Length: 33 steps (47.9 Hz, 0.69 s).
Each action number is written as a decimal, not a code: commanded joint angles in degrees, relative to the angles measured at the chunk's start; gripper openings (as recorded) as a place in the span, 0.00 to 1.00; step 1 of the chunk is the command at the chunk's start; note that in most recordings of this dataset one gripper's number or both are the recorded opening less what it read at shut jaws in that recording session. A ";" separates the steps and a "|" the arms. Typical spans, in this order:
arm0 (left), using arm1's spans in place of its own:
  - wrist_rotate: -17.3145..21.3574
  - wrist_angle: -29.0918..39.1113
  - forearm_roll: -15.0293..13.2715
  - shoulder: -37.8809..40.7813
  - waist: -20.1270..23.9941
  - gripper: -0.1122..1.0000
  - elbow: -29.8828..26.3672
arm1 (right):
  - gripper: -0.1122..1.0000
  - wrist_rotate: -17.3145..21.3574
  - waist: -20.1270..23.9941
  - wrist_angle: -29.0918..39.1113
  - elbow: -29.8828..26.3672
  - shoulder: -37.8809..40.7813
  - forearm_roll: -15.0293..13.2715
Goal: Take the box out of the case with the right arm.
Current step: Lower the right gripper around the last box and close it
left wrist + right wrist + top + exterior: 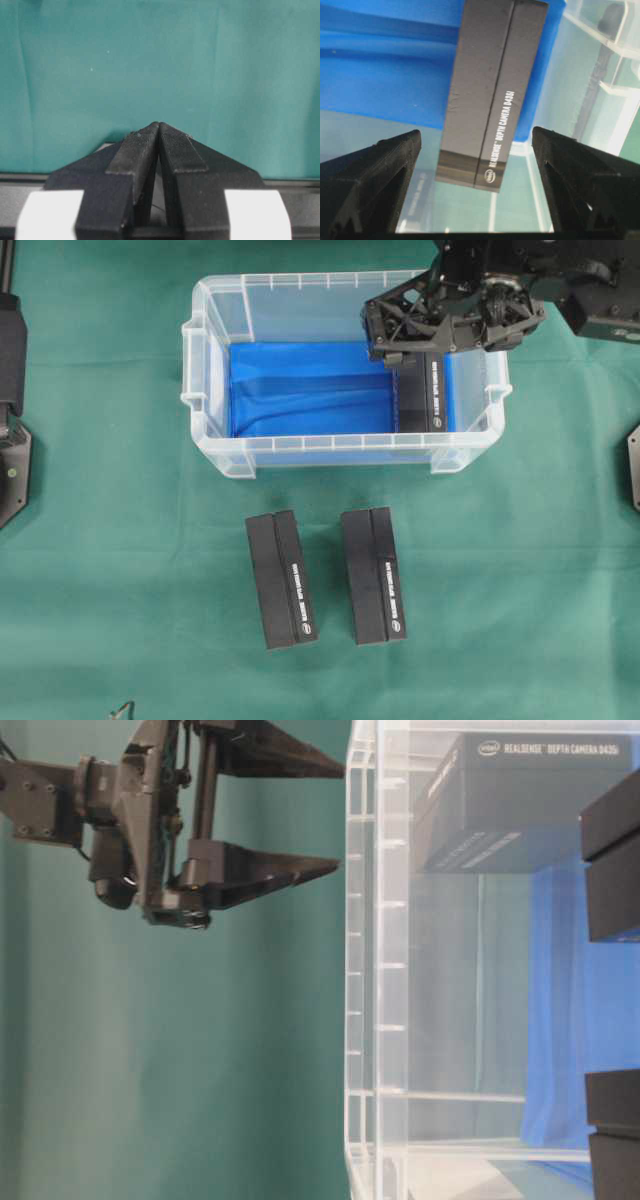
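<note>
green cloth (120, 540), lettered box (490, 90) between spread fingers (555, 145)

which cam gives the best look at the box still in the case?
Right wrist view: the box fills the frame between the open jaws, label readable. Overhead shows it partly under the right gripper. Table-level shows it through the case wall. Left wrist view doesn't show it.

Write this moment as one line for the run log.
right gripper: open, above box | box: in case | left gripper: shut, idle | outside case: two boxes
</note>
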 commanded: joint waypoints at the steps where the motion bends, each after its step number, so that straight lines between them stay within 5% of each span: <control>1: 0.00 -0.26 0.09 -0.18 -0.18 0.10 -1.23 | 0.89 0.09 0.18 -0.79 0.18 -0.70 -0.18; 33: -0.18 -0.53 0.09 -0.18 -0.18 0.10 -1.23 | 0.89 1.67 0.09 -10.81 6.94 4.39 -0.18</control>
